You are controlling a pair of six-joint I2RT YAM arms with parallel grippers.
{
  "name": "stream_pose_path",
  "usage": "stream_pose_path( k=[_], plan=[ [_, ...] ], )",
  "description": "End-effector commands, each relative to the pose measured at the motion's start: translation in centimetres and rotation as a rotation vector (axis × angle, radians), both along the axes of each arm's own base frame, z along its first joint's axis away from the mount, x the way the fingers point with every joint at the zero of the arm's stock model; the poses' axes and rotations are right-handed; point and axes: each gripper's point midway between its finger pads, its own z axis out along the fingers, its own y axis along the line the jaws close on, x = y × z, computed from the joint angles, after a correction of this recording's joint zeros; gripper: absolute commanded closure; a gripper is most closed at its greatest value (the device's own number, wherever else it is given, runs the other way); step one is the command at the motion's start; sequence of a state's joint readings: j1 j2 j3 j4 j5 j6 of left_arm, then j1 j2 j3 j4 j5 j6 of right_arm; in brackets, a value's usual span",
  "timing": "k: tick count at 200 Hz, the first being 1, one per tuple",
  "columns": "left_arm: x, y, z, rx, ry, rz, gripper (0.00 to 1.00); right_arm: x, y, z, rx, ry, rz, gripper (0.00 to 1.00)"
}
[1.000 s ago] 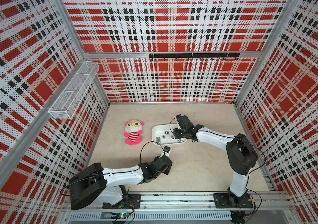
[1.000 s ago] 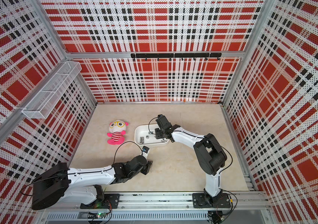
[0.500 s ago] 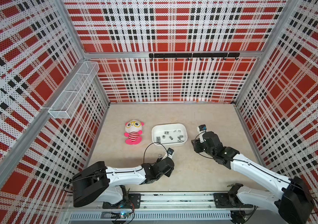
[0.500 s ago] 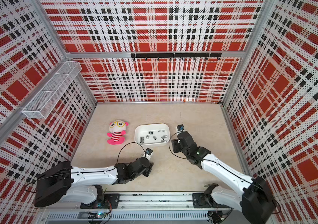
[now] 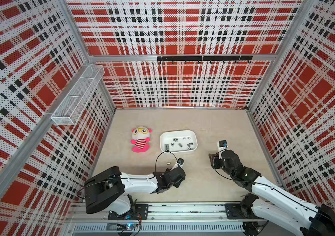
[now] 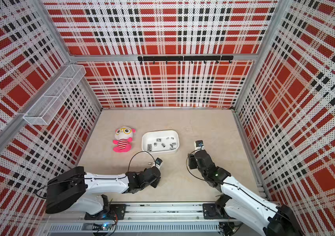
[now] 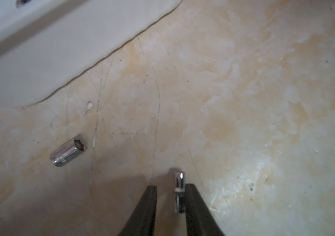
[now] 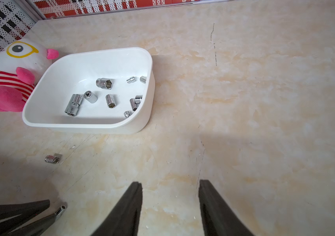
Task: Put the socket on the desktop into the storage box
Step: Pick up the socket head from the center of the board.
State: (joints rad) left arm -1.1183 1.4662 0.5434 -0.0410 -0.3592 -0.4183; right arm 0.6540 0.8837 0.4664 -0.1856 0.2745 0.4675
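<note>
Presently the left tool (image 7: 171,186) is straddling a small socket (image 7: 179,190) on the table (image 7: 244,102), slightly parted, not clamping it; the right tool (image 8: 170,181) is hanging released.

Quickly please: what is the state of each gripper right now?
Left gripper: narrowly open, a slim socket between its jaws, not clamped yet.
Right gripper: open, empty.

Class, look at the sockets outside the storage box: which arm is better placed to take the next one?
Left. The left end effector brackets a slim socket, jaws not yet clamped, and a second socket lies close by. The right end effector hangs open and empty, farther from both.
</note>
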Motion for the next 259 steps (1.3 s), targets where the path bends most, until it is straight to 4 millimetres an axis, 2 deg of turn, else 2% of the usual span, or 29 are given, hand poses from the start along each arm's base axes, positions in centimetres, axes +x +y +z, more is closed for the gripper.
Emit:
stream_pose_path(
  k=[1,109,129,185,218,259],
  plan=[
    [0.0,-0.7,0.1,-0.004,0.013,-0.015,0.73,0.4,-0.1,0.3,0.018,-0.014,-0.024,0.49],
    [0.2,-0.3,-0.6,0.020,0.020,0.007,0.76,0.4,-0.2,0.1,0.016,-0.010,-0.028,0.49],
    [0.2,-0.3,-0.8,0.030,0.026,0.010,0.83,0.4,-0.2,0.1,0.016,-0.009,-0.030,0.50],
    [0.1,-0.4,-0.9,0.031,0.029,0.007,0.90,0.4,-0.2,0.1,0.018,-0.010,-0.028,0.50],
    [0.2,-0.5,-0.5,0.021,0.025,0.006,1.00,0.5,-0.1,0.1,0.018,-0.009,-0.027,0.50],
    [0.3,-0.8,0.9,-0.024,0.000,0.006,1.00,0.4,-0.1,0.1,0.017,-0.010,-0.027,0.50]
  ],
)
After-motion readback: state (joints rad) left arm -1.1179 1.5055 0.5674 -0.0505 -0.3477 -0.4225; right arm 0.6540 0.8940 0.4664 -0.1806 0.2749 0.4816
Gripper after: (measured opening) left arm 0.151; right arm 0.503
